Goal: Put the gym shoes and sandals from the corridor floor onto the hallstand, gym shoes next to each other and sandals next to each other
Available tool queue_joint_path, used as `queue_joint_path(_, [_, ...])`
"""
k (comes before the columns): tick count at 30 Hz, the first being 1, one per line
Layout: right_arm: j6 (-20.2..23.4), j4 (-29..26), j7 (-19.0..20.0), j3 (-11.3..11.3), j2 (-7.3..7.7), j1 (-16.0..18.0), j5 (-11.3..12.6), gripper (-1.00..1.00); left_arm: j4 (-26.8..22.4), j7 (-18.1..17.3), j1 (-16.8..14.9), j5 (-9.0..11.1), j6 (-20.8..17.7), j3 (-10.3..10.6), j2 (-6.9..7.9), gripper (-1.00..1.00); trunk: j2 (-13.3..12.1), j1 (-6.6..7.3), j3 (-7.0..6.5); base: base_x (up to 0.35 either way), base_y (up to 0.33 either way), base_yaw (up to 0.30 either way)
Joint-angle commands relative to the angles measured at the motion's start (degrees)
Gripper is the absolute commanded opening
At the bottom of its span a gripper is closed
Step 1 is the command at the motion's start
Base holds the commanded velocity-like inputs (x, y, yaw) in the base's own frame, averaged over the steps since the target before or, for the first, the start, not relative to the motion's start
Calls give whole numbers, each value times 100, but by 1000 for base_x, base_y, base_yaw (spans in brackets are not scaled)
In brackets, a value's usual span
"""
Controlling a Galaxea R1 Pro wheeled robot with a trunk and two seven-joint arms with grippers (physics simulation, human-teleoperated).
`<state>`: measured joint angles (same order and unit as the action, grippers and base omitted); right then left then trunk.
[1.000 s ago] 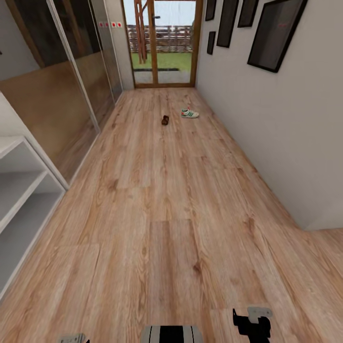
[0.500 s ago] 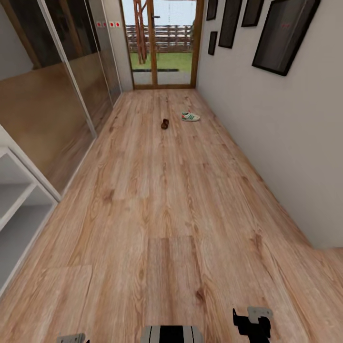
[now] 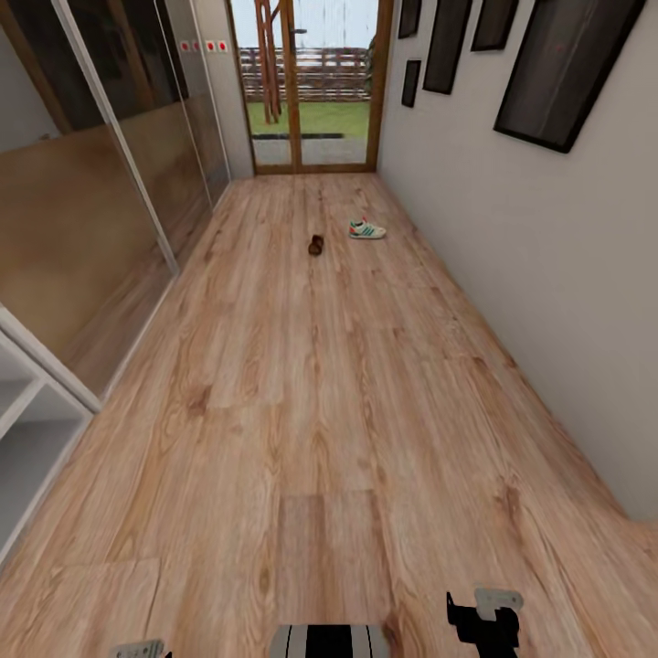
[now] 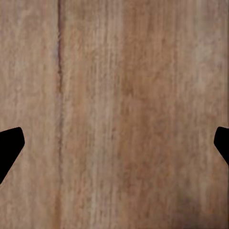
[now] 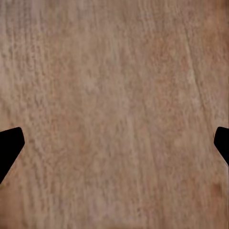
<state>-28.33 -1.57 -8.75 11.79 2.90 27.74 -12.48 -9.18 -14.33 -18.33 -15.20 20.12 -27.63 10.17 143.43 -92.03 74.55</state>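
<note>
Far down the corridor floor [image 3: 329,384] lies one gym shoe [image 3: 366,229], white with green stripes, close to the right wall. One dark brown sandal [image 3: 316,245] sits just left of it, a short gap between them. At the near left edge stands a pale grey unit with open shelf tiers [image 3: 27,425], which looks like the hallstand. My left gripper [image 4: 114,148] is open over bare planks, its black fingertips [image 4: 9,148] spread wide. My right gripper [image 5: 114,148] is open the same way, nothing between its fingers. Both hang low at my front, far from the shoes.
Mirrored sliding doors [image 3: 100,183] line the left wall. A white wall with dark picture frames [image 3: 557,73] runs along the right and ends in a corner near me. A glass door [image 3: 306,87] closes the far end. The right arm's end [image 3: 482,620] shows at the picture's bottom.
The whole view has shifted forward along the corridor. The shelf unit has slid toward the left edge, and the shoe and sandal sit slightly lower in the picture. Both arms look unmoved.
</note>
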Motion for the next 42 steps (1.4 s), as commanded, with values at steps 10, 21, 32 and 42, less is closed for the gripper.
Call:
queue_joint_path(10, [-15, 7, -30, 34, 0, 4, -61, 100, 4, -26, -3, -45, 18, -50, 1, 100, 1, -3, 4, 338, 0, 0])
queue_joint_path(21, [-15, 7, -29, 34, 0, 4, -61, 100, 4, -26, -3, -45, 18, -50, -2, 100, 1, -3, 4, 338, 0, 0])
queue_joint_path(32, [-15, 7, -30, 34, 0, 4, -61, 100, 4, -26, -3, -45, 18, -50, 0, 100, 1, -3, 4, 338, 0, 0])
queue_joint_path(42, [-15, 7, -30, 34, 0, 4, -61, 100, 4, -26, -3, -45, 18, -50, 2, 100, 1, -3, 4, 338, 0, 0])
